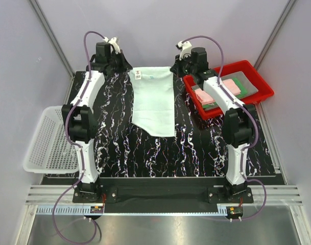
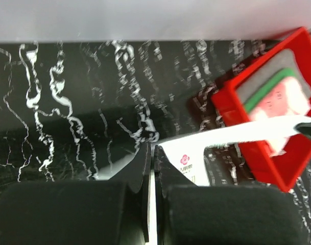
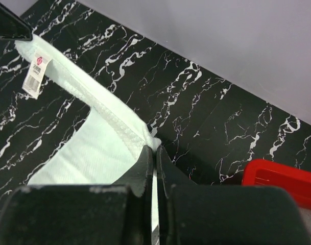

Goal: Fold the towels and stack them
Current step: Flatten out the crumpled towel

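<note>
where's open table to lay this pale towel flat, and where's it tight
Bare patches: the near table between both arm bases, and between the pale towel and the white basket. Crowded: the far right, where the red tray holds the other towels.

Right gripper (image 3: 154, 153) pinching a corner of the pale towel (image 3: 86, 148)

Its dark fingers (image 3: 143, 168) sit closed on the hem, which runs taut toward ten o'clock, a label (image 3: 36, 75) hanging near that end. A dark shape, possibly the other gripper, holds that corner. Red tray (image 3: 283, 181) at four o'clock on the black marbled table (image 3: 206, 112).
</note>
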`<state>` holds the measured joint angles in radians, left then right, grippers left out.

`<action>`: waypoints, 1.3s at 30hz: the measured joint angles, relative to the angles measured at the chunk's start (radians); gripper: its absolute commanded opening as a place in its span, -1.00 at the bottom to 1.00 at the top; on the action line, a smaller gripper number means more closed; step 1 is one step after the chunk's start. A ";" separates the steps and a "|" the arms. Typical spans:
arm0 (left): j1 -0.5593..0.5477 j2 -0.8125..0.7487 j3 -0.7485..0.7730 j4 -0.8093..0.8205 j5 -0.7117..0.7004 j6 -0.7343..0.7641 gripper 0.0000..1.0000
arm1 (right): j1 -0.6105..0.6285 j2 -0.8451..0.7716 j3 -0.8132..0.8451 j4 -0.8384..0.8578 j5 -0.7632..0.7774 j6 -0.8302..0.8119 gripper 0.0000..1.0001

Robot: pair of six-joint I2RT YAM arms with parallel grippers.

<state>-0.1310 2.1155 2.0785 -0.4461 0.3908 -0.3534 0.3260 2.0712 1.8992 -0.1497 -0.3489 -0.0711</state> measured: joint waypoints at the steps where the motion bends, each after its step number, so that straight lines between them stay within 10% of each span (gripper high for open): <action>1: 0.005 0.017 -0.003 0.003 0.005 0.003 -1.00 | 0.000 0.018 0.006 0.004 -0.007 -0.008 -1.00; 15: -0.016 -0.100 -0.326 0.076 0.006 0.076 -1.00 | 0.010 -0.018 -0.094 -0.023 0.021 -0.048 -1.00; 28: -0.359 -1.242 -0.781 0.152 -0.171 0.224 -1.00 | 0.223 -1.118 -0.574 -0.150 -0.010 -0.028 -1.00; 39: -0.530 -1.276 -0.732 0.082 -0.140 0.195 -1.00 | 0.226 -1.319 -0.636 -0.109 -0.068 0.097 -1.00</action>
<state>-0.6609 0.8391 1.3460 -0.3637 0.2508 -0.1589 0.5518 0.7521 1.2633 -0.2588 -0.4171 0.0254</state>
